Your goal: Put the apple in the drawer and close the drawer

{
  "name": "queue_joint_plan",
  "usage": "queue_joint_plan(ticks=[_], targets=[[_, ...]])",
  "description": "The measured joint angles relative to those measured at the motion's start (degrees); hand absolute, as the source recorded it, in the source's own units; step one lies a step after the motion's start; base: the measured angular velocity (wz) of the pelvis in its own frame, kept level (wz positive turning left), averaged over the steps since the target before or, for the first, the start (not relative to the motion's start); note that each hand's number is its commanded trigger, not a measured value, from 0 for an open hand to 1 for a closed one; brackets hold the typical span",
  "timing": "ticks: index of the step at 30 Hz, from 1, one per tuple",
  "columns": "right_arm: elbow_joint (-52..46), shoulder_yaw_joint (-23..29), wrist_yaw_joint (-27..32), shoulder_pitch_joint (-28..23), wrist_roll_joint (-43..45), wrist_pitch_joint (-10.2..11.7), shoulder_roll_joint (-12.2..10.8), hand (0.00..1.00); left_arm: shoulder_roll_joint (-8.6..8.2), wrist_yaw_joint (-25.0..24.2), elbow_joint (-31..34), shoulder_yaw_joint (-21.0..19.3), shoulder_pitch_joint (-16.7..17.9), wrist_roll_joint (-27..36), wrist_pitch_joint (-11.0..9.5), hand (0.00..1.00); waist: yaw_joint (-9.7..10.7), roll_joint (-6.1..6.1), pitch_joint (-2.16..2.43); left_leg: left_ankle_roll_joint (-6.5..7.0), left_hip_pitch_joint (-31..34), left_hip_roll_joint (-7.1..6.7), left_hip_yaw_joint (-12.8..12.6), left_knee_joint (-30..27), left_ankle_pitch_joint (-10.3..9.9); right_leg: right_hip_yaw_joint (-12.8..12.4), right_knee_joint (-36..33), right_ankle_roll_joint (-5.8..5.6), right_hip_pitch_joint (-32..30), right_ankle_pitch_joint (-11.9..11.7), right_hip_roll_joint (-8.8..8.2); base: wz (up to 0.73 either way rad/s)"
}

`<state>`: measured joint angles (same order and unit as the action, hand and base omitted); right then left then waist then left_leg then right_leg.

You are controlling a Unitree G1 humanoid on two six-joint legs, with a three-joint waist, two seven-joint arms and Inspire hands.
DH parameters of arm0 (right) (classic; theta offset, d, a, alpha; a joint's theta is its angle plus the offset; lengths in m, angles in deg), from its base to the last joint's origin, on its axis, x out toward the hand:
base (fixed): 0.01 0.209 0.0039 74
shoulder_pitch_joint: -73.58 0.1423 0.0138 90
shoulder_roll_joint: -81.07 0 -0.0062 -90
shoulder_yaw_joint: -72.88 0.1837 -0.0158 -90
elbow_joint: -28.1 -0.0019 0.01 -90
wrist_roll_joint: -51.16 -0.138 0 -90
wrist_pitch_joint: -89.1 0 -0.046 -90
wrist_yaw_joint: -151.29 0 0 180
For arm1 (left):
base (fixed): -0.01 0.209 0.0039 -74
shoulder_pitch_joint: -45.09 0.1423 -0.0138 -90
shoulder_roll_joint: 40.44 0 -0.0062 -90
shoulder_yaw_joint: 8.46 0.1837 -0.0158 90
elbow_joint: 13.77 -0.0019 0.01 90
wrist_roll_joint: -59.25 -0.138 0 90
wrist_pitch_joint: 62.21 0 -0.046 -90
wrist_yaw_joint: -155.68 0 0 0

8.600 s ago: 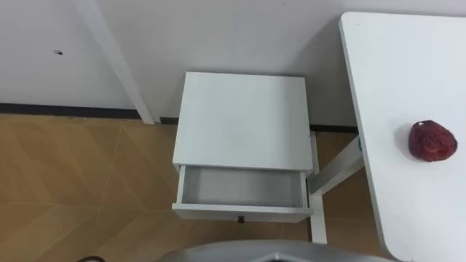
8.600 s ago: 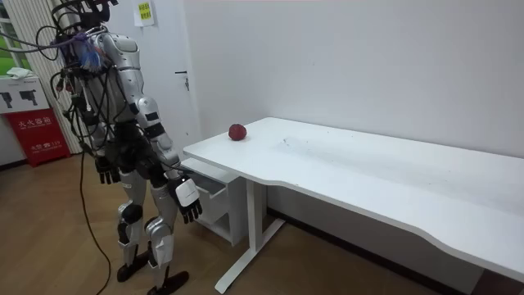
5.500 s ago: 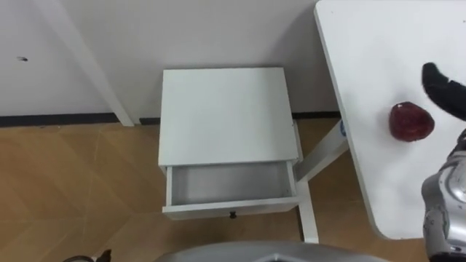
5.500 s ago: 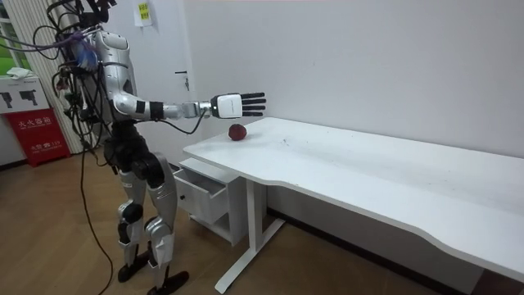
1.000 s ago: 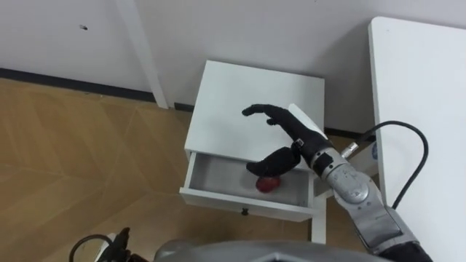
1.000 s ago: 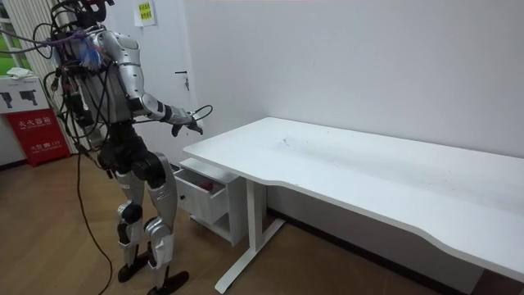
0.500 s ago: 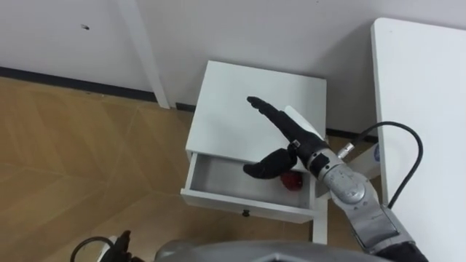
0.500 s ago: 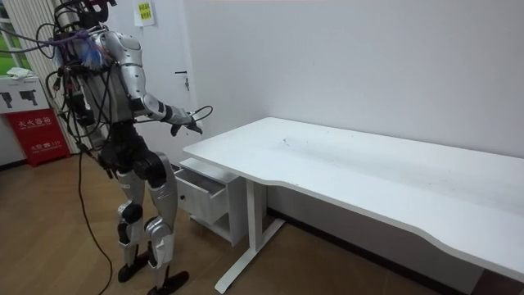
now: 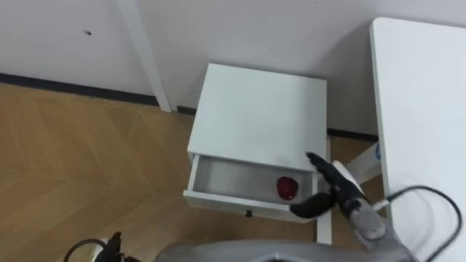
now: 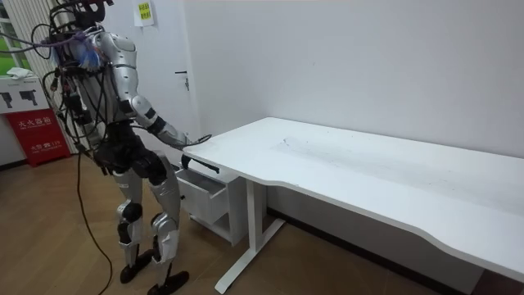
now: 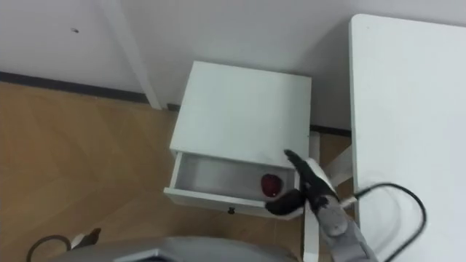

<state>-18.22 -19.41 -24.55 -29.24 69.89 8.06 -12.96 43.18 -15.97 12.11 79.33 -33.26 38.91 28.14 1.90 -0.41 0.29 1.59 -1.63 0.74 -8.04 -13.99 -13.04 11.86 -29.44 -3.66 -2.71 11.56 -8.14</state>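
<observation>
Left eye view: white nightstand (image 9: 258, 109) against the wall, with the desk (image 9: 426, 109) to its right. The drawer (image 9: 226, 176) is pulled out. The apple (image 9: 287, 188) lies inside on the drawer floor, in the right end, close to the right wall. The right hand (image 9: 333, 188) is at the drawer's right front corner, just beside the apple but clear of it. Its fingers are stretched out and its thumb is spread below them, and it holds nothing. The wood floor (image 9: 87, 160) is to the left.

Right eye view: same layout. The apple is in the right end of the open drawer, and the empty hand is spread just to its right, partly in front of the desk leg (image 11: 312, 164).

Room view: the robot stands at the end of the desk beside the nightstand. Its right arm reaches down to the desk corner above the open drawer. I cannot tell the fingers' pose from here.
</observation>
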Motion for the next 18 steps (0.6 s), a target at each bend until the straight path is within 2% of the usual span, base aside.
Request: queue_joint_plan(ticks=[1, 2, 3, 4, 5, 6, 7, 8, 9, 10, 11, 12, 13, 14, 15, 16, 17, 18], targets=[[1.6, 1.2, 1.1, 0.3, -0.1, 0.2, 0.0, 0.00, 0.19, 0.0, -0.2, -0.1, -0.5, -0.1, 0.2, 0.00, 0.3, -0.34, 0.23, 0.64, -0.1, -0.93, 0.0, 0.2, 0.3, -1.2, -5.5, -0.04, -2.8, -0.6, -1.20, 0.49], [4.7, 3.5, 3.3, 0.3, -0.2, 0.5, 0.5, 0.00, 0.37, 0.0, -0.2, -0.9, -1.3, -0.3, 0.3, 0.00, 0.8, -0.47, 0.26, 2.00, -0.7, -2.26, -0.2, -0.1, 0.4, -3.5, -15.5, 0.05, -8.7, -4.8, -3.12, 0.34], [7.7, 5.6, 5.3, 0.4, -0.2, 0.5, 1.3, 0.00, 0.38, 0.0, -0.2, -1.6, -1.4, -0.6, 0.3, 0.00, 0.9, 0.77, 0.40, 3.36, -0.6, -1.82, -0.1, -1.3, 0.1, -6.0, -24.1, -0.40, -14.5, -14.7, -3.44, 0.26], [9.4, 6.3, 6.2, 0.4, -0.6, 0.5, 1.7, 0.00, 0.50, 0.0, -0.2, -1.8, -1.4, -0.6, 0.2, 0.00, 0.9, 1.63, 0.54, 4.02, -0.4, -1.41, -0.2, -1.9, -0.3, -7.2, -28.5, 0.07, -17.6, -19.7, -3.16, -0.10], [11.7, 7.4, 7.1, 0.7, -1.2, 0.4, 2.3, 0.00, 1.61, 0.0, -0.5, -2.4, -1.6, -0.5, 0.1, 0.00, 0.7, 2.22, 0.25, 5.24, 0.8, -1.27, -1.1, -4.0, -1.1, -9.1, -42.9, 1.39, -25.5, -18.5, -2.82, -0.21], [14.0, 8.5, 7.3, 0.6, -3.7, 0.4, 2.5, 0.00, 2.85, -0.1, -1.3, -2.6, -1.7, 0.0, 0.3, 0.00, 1.2, 2.65, 0.12, 5.84, 2.1, -1.20, -1.3, -6.1, -1.5, -9.7, -59.6, 2.35, -33.1, -13.9, -2.67, -0.22], [15.6, 8.5, 7.1, 0.3, -5.7, 0.2, 2.8, 0.00, 3.29, -0.3, -1.5, -2.6, -1.8, 0.4, 0.6, 0.00, 1.6, 3.04, -0.05, 6.00, 2.7, -1.07, -1.3, -7.0, -1.6, -9.5, -66.0, 2.41, -36.3, -11.8, -2.37, 0.08], [18.9, 8.5, 6.8, -0.1, -8.5, -0.7, 3.5, 0.00, 3.46, -0.5, -1.8, -2.8, -1.7, 0.6, 1.4, 0.00, 2.3, 4.55, -0.47, 6.84, 3.5, -0.48, -1.2, -8.4, -2.1, -8.3, -74.4, 2.56, -40.4, -9.0, -2.04, 0.25], [21.1, 8.4, 6.6, -1.3, -10.3, -3.2, 3.5, 0.00, 3.44, -0.8, -2.0, -3.0, -1.7, 0.6, 2.2, 0.00, 3.1, 4.83, -0.94, 7.38, 4.0, -0.52, -1.3, -8.5, -2.7, -8.6, -78.5, 2.13, -42.8, -7.1, -1.87, 0.31], [22.0, 8.2, 6.4, -2.2, -11.2, -4.3, 3.5, 0.00, 3.34, -1.1, -2.1, -3.6, -1.6, 0.4, 2.5, 0.00, 3.3, 5.55, -0.90, 7.62, 4.1, -0.52, -1.5, -8.8, -3.3, -8.8, -79.4, 1.94, -43.6, -6.6, -1.79, 0.20], [24.0, 7.9, 5.4, -3.3, -12.9, -6.8, 3.3, 0.00, 2.97, -1.5, -2.0, -4.6, -0.5, 0.0, 3.4, 0.00, 3.6, 5.67, -0.89, 7.03, 3.8, -0.67, -2.5, -8.9, -3.9, -9.4, -77.9, 1.88, -43.1, -6.3, -1.81, 0.05], [24.8, 7.9, 4.8, -3.7, -14.1, -9.5, 3.2, 0.00, 2.43, -1.6, -1.5, -5.0, 1.3, -0.1, 4.1, 0.00, 4.1, 6.14, -0.98, 5.76, 3.4, -1.14, -2.8, -8.4, -4.2, -9.7, -71.6, 1.75, -40.0, -6.2, -1.70, -0.09], [25.0, 8.0, 4.7, -3.7, -14.3, -10.5, 3.1, 0.00, 2.30, -1.7, -1.5, -5.0, 1.8, -0.2, 4.3, 0.00, 4.1, 5.95, -0.93, 3.39, 2.8, -1.78, -3.0, -7.5, -4.2, -9.7, -66.0, 1.37, -37.4, -6.0, -1.44, -0.24], [25.1, 8.0, 4.7, -3.6, -14.0, -11.8, 3.0, 0.00, 1.94, -1.8, -2.0, -5.1, 3.3, -0.2, 4.8, 0.00, 4.2, 5.34, -0.58, -3.50, 1.1, -3.07, -3.2, -4.0, -3.1, -9.5, -50.8, 1.57, -30.1, -5.6, -0.96, -0.10], [25.2, 8.2, 5.0, -3.3, -13.8, -12.3, 1.8, 0.00, 3.02, -1.4, -1.5, -4.2, 3.7, 0.7, 5.2, 0.00, 3.8, 2.51, -0.15, -2.86, 2.5, -3.74, 0.1, -10.7, -3.8, -9.7, -36.6, 0.66, -23.8, -4.4, -1.88, -0.05], [25.2, 8.2, 5.0, -3.0, -13.7, -12.4, 1.3, 0.00, 3.71, -1.2, -0.6, -3.6, 3.5, 0.7, 5.1, 0.00, 2.8, 1.70, -0.73, 1.20, 4.5, -2.34, 2.6, -16.1, -6.5, -10.0, -32.3, -0.34, -22.5, -3.8, -1.68, -0.11], [25.7, 8.0, 4.9, -1.4, -13.3, -12.8, 0.6, 0.00, 4.82, -0.3, 0.2, -3.6, 3.4, 0.8, 5.3, 0.00, 1.3, 0.51, -1.40, 3.16, 7.2, -2.50, 3.1, -20.4, -11.9, -10.7, -23.7, -2.28, -19.1, -1.9, -2.15, -0.28], [25.6, 8.0, 4.4, -1.3, -13.3, -12.6, 0.4, 0.00, 4.22, 0.2, 0.0, -4.5, 3.4, 1.5, 6.4, 0.00, 0.6, -0.31, -1.17, 2.80, 6.6, -2.28, 3.0, -20.2, -12.3, -10.0, -14.6, -2.49, -12.7, 0.1, -1.10, -0.24]])
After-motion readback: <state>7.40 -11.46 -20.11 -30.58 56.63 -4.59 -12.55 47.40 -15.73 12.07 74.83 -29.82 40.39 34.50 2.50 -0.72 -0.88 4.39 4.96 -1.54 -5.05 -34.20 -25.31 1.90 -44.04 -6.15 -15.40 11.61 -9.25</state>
